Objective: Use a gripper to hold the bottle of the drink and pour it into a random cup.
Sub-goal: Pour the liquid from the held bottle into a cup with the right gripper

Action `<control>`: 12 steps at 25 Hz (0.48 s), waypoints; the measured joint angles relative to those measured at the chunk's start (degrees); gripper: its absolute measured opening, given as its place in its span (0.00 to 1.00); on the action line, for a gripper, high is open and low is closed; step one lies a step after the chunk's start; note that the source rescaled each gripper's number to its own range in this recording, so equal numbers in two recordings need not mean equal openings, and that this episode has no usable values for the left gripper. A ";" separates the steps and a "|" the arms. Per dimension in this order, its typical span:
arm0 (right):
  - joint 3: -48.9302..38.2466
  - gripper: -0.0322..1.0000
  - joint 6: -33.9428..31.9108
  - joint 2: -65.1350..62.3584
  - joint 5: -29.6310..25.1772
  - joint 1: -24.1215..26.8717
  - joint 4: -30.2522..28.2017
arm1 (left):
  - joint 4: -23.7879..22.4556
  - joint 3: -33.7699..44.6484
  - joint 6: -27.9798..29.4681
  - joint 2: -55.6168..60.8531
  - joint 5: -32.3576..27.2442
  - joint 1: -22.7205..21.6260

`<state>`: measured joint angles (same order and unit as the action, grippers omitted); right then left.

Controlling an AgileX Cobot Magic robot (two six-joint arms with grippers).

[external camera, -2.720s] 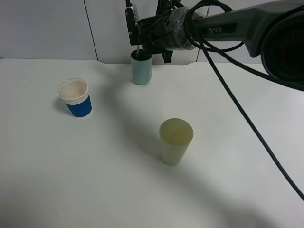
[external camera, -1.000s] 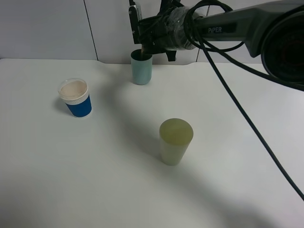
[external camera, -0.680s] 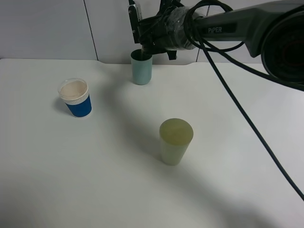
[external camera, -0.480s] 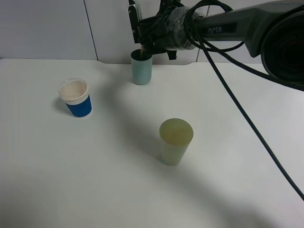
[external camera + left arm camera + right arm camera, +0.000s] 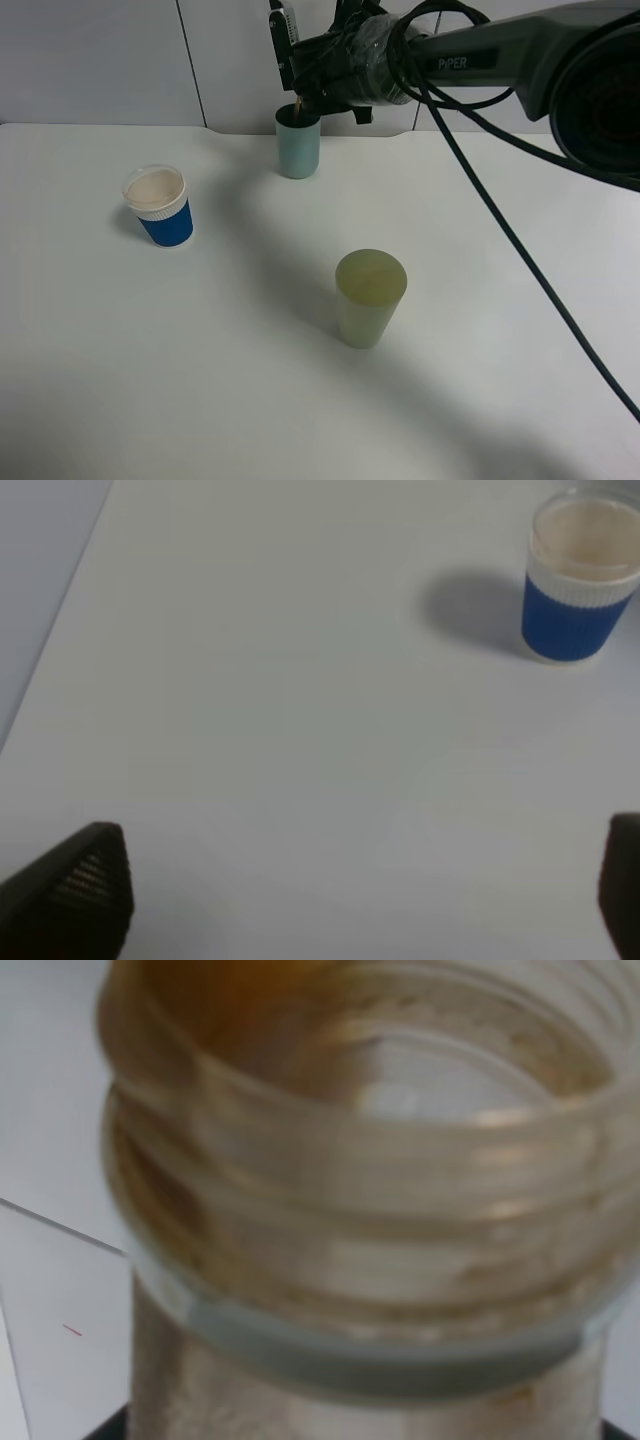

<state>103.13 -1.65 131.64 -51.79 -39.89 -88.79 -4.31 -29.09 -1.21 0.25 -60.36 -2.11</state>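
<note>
Right gripper jaws are clamping the bottle, holding it tipped over the teal cup at the tabletop's far edge. Left gripper jaws are standing wide, empty.

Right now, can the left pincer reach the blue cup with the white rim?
Probably yes: the left pincer is open, and only bare white table lies between it and the blue cup.
</note>
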 joint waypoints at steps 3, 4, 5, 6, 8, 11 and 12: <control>0.00 0.03 0.00 0.00 -0.05 0.00 0.00 | 0.00 0.00 0.00 0.00 0.00 0.00; 0.00 0.03 0.00 0.00 -0.10 0.00 0.00 | 0.00 0.00 0.00 0.00 0.00 0.00; 0.00 0.03 0.00 0.00 -0.10 0.00 0.00 | 0.00 0.00 0.00 0.00 0.00 0.00; 0.00 0.03 0.00 0.00 -0.16 0.00 0.00 | 0.00 0.00 0.00 0.00 0.00 0.00; 0.00 0.03 0.00 0.00 -0.50 0.00 0.00 | 0.00 0.00 0.00 0.00 0.00 0.00; 0.00 0.03 0.00 0.00 -0.50 0.00 0.00 | 0.00 0.00 0.00 0.00 0.00 0.00; 0.00 0.03 0.00 0.00 -0.57 0.00 0.00 | 0.00 0.00 0.00 0.00 0.00 0.00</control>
<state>103.13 -1.65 131.64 -52.36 -39.89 -88.79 -4.31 -29.09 -1.21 0.25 -60.36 -2.11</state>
